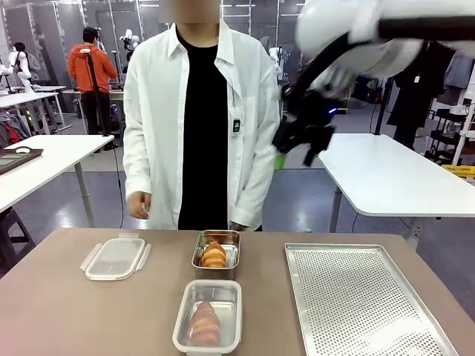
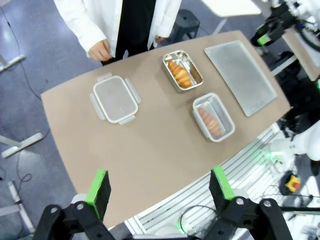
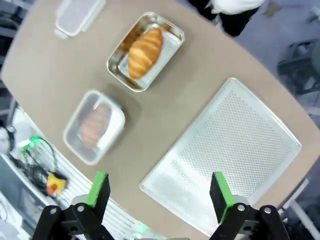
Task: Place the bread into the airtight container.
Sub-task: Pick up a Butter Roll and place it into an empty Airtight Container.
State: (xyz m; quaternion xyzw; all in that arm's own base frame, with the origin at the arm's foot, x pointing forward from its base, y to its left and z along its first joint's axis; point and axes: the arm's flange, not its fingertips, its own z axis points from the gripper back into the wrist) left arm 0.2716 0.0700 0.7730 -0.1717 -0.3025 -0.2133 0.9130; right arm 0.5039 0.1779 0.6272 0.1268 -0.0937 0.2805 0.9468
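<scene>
A golden croissant-shaped bread lies in a small metal tin at the table's far middle. Nearer me stands the clear airtight container with a brownish bread roll inside it. The tin's clear lid rests apart on the left. My left gripper hangs open high above the table's near edge. My right gripper is also open, raised high over the table's right side and blurred in the front view.
A perforated metal tray covers the right part of the table. A person in a white coat stands at the far edge, one hand hanging near the table. White tables stand behind.
</scene>
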